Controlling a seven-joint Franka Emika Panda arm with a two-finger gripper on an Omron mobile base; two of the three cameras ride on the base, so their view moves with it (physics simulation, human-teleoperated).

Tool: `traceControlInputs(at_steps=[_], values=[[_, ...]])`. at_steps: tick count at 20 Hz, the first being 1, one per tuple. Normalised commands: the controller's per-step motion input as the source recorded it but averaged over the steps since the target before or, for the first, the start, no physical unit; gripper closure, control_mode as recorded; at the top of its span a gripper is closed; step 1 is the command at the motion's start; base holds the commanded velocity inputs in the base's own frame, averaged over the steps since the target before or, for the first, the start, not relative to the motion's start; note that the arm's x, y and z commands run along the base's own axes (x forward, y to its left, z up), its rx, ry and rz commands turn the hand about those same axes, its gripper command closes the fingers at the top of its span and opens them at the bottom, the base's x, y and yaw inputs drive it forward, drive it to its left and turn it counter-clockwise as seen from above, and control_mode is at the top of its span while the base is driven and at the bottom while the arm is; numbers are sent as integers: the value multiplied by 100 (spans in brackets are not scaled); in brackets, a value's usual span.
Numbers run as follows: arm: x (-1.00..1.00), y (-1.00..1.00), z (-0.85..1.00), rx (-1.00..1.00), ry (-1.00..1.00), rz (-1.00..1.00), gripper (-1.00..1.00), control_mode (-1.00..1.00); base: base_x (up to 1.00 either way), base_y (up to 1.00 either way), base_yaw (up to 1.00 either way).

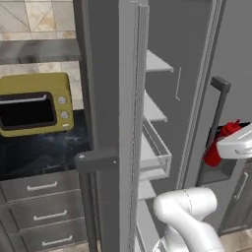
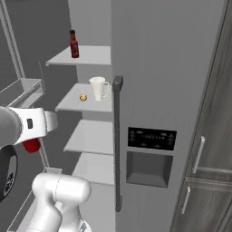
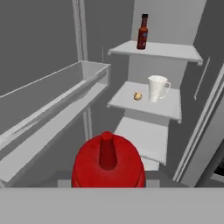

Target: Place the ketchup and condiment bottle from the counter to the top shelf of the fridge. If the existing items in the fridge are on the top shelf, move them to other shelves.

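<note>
The red ketchup (image 3: pixel 108 162) bottle stands upright in my gripper (image 1: pixel 234 145), which is shut on it in front of the open fridge; its red body also shows under the hand (image 2: pixel 31 145). The condiment bottle (image 3: pixel 142 32), dark red with a black cap, stands upright on the top shelf (image 3: pixel 170 50) at its left end (image 2: pixel 74 44). The ketchup is well below and in front of that shelf, about level with the third shelf down.
On the second shelf sit a white mug (image 3: pixel 157 88) and a small round brown item (image 3: pixel 138 96). A door bin (image 3: pixel 65 103) juts out close on the left. The shut fridge door with its handle (image 2: pixel 117 136) is on the right. A yellow microwave (image 1: pixel 34 103) sits on the counter.
</note>
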Motion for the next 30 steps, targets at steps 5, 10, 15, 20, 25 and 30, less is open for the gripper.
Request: traceControlInputs(at_steps=[5, 10, 15, 20, 25, 30], values=[[0, 0, 0, 0, 0, 0, 100, 100, 77, 25, 1], [0, 0, 0, 0, 0, 0, 100, 100, 54, -52, 2], [0, 0, 0, 0, 0, 0, 100, 100, 3, -21, 1], [0, 0, 0, 0, 0, 0, 100, 100, 33, 1, 0], [0, 0, 0, 0, 0, 0, 100, 100, 65, 13, 0], [0, 8, 15, 0, 0, 0, 100, -100, 20, 10, 0]])
